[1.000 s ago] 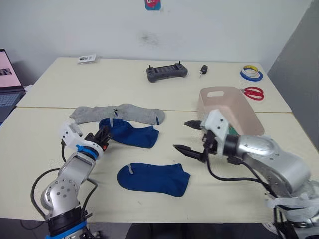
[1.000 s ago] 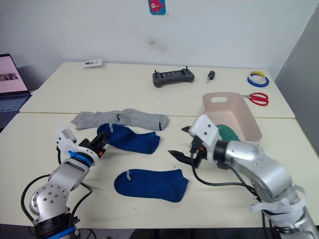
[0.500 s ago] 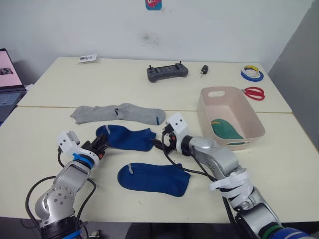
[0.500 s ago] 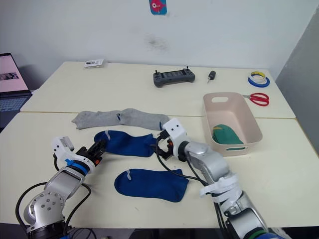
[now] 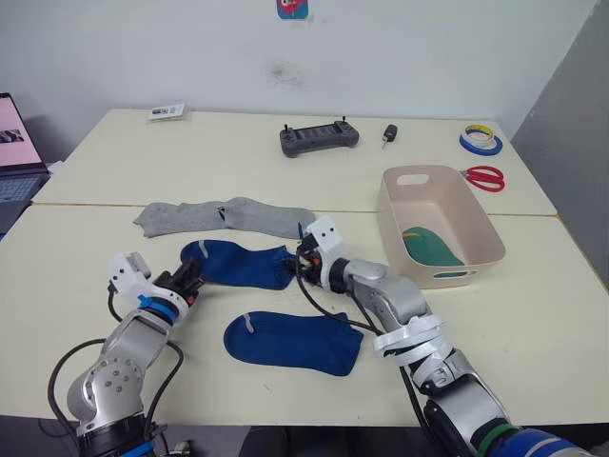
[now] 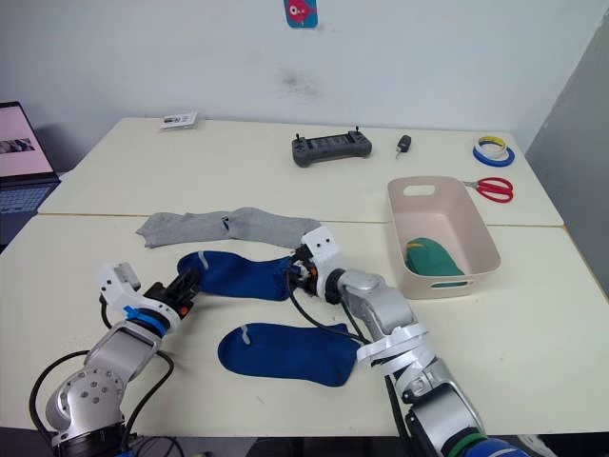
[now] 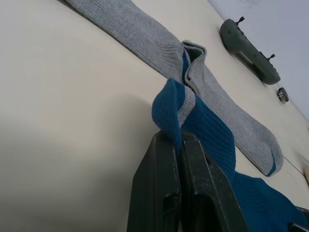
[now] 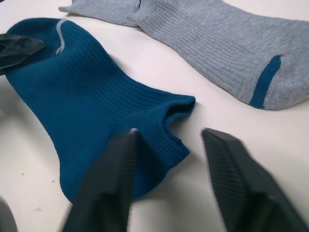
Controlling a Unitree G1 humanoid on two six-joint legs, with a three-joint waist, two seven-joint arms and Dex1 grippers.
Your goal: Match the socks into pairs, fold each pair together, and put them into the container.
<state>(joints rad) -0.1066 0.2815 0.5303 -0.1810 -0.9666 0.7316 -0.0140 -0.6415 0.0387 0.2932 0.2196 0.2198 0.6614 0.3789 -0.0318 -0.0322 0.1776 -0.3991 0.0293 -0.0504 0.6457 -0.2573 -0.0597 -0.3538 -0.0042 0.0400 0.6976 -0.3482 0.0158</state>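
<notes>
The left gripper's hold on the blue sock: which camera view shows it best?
The left wrist view: there the left gripper is shut on the blue sock, pinching its pale-trimmed end up off the table. In the eye views the gripper appears small at that sock's end, the pinch hard to judge.

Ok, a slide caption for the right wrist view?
Right gripper open at the cuff end of a blue sock, whose other end the left gripper pinches, grey socks beside.

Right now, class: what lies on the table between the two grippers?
In the eye views, one blue sock spans it: the left gripper pinches one end, and the open right gripper straddles the other.
</notes>
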